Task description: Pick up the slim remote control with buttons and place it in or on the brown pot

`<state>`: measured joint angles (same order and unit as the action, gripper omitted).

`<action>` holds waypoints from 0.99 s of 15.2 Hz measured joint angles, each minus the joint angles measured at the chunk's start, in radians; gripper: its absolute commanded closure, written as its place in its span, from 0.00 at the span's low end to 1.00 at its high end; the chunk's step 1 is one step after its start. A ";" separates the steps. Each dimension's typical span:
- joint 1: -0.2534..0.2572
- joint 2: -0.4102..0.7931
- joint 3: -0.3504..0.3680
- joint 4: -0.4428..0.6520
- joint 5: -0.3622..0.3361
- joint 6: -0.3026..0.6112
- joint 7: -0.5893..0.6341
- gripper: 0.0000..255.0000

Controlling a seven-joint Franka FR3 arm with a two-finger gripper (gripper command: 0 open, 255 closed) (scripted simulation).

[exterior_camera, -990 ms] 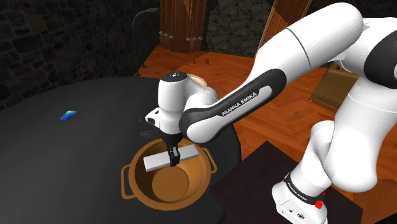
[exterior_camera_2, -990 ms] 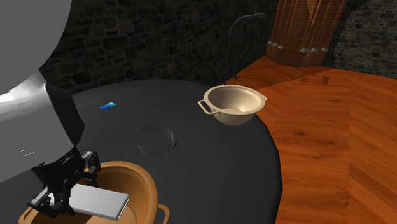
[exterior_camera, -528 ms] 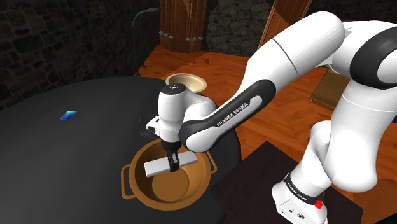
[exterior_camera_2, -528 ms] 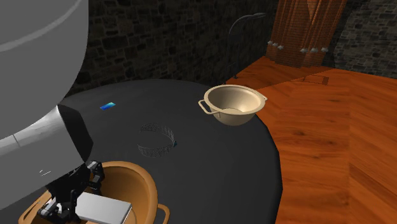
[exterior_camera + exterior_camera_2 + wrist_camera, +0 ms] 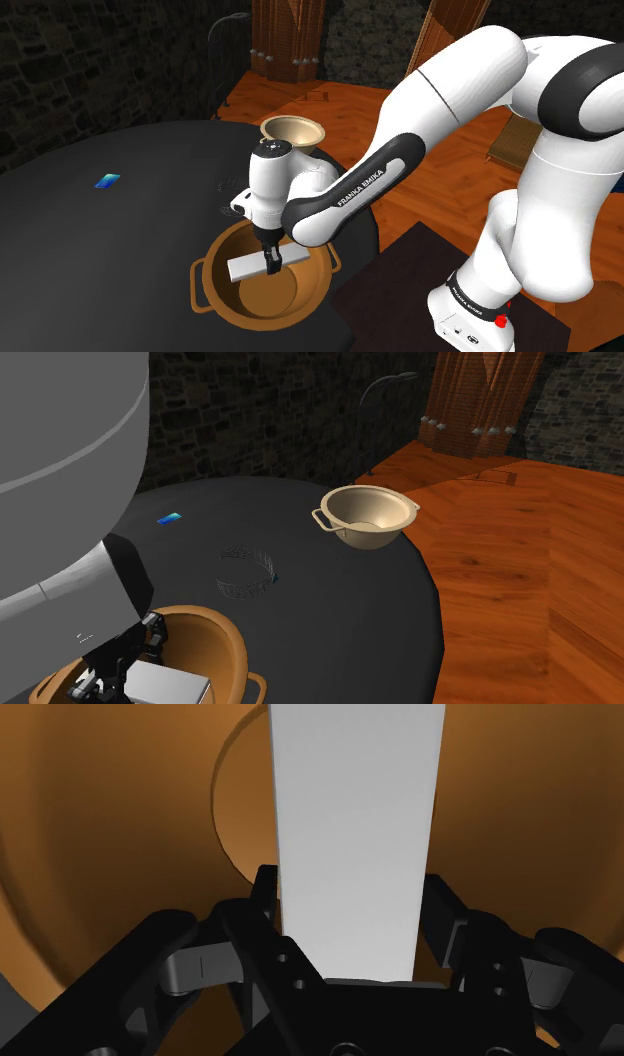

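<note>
The black gripper (image 5: 352, 904) is clamped on the remote control (image 5: 355, 804), one finger pressed against each long side near the middle. The remote is drawn as a plain, pale grey, flat slab. It lies roughly level and sticks out from between the fingers.

Directly beneath it in the wrist view are the curved inner wall and round bottom of the brown pot (image 5: 290, 300). In the shoulder view the remote crosses the pot's open mouth at about rim height, and I cannot tell whether it touches the pot. The pot has a small handle on each side.

The pot stands near the edge of a round black table (image 5: 120, 240), on the side nearest the robot's stand (image 5: 470, 312). The white arm (image 5: 450, 90) arches over from the stand, and its hand points straight down into the pot.

Farther along the table's edge, well apart from the pot, sits a beige bowl (image 5: 368, 517) with two handles. Between the pot and bowl, the second exterior view shows a faint wire ring (image 5: 248, 567) lying on the table. A small blue object (image 5: 107, 181) lies well apart from them all. Beyond the table are a wooden floor (image 5: 520, 572) and a dark stone wall (image 5: 260, 412).
</note>
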<state>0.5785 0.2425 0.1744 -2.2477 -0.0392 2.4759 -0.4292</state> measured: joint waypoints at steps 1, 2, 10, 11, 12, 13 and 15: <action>0.000 0.000 0.000 0.000 0.000 0.000 0.000 1.00; 0.000 0.000 0.000 0.000 0.000 0.000 0.000 0.00; -0.003 -0.032 0.003 0.010 0.010 -0.040 -0.007 0.00; -0.006 -0.050 0.004 0.017 0.014 -0.064 -0.012 0.00; -0.007 -0.074 0.006 0.014 0.021 -0.086 -0.015 0.00; -0.008 -0.084 0.007 0.022 0.023 -0.103 -0.018 0.00; -0.007 -0.092 0.008 0.023 0.025 -0.112 -0.018 0.00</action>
<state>0.5710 0.1509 0.1821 -2.2246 -0.0140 2.3637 -0.4471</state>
